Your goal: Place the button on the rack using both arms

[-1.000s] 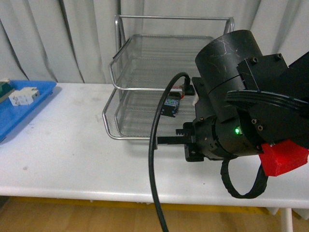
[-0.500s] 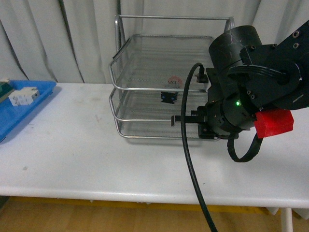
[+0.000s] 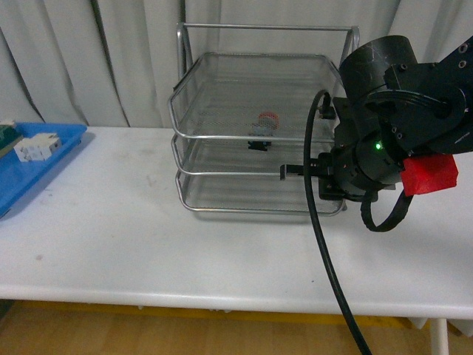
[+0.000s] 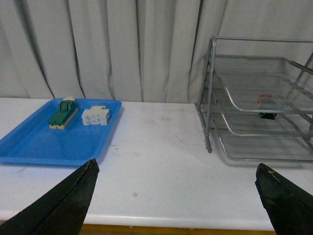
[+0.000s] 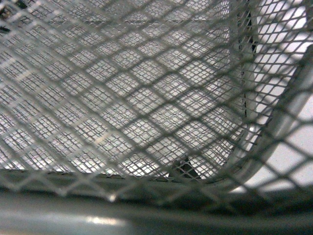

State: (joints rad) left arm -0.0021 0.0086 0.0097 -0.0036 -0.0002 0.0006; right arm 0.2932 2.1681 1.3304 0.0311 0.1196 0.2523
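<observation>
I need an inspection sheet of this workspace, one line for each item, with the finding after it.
Surface: white table, a few faint marks.
Job's things: button, red cap, lying in the middle tier of the wire rack.
Clutter: blue tray beside the rack, holding a green-and-beige switch block and a white block.
Grippers: left gripper open, empty, above the table; right gripper at the rack's side, jaws' state unclear.
Cables: black cable hanging from the right arm across the table edge.
Surroundings: pale curtain behind.

The right arm has pushed the middle tray in, leaving the button in the rack.
</observation>
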